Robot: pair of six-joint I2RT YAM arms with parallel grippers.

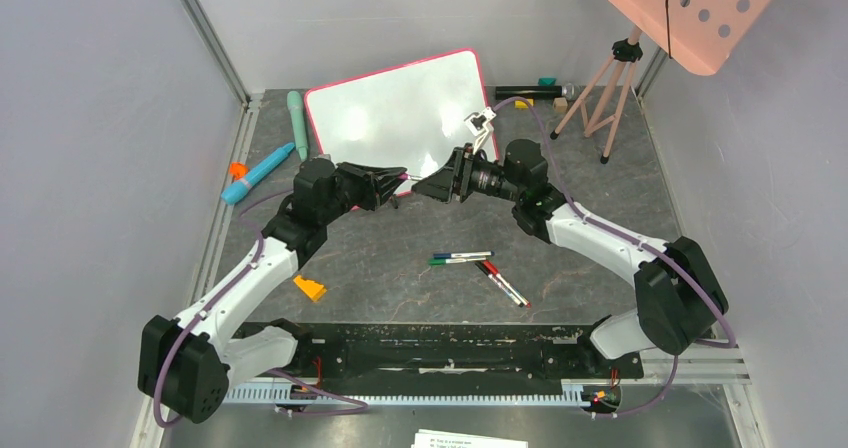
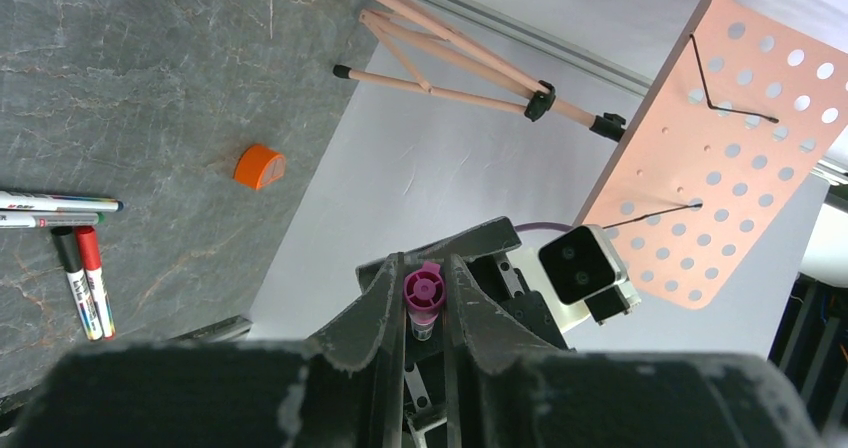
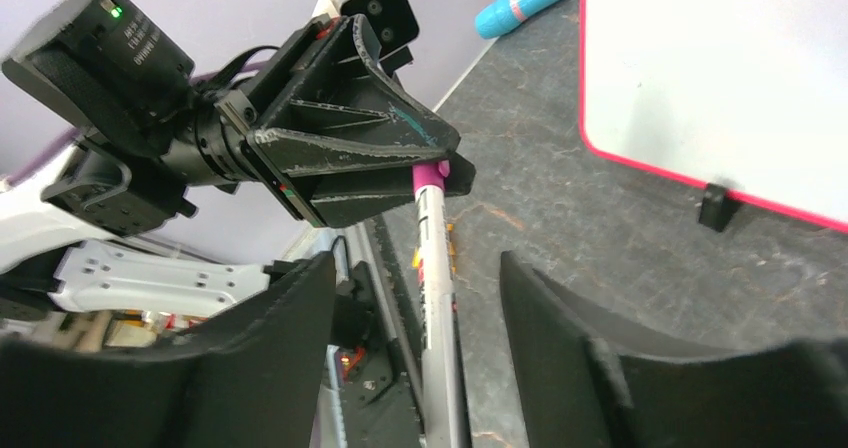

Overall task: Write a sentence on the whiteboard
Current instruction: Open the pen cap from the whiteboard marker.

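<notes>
With the left gripper pinching the marker by its magenta end and the right gripper spread around the barrel, the right should clamp squarely before pulling, well short of the blank whiteboard just behind.

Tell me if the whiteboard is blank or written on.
Blank: the whiteboard shows only bare white and glare, no ink visible.

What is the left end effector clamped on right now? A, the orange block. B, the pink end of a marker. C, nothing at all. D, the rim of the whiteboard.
B: the left end effector is clamped on the pink end of the marker, as both wrist views show.
</notes>
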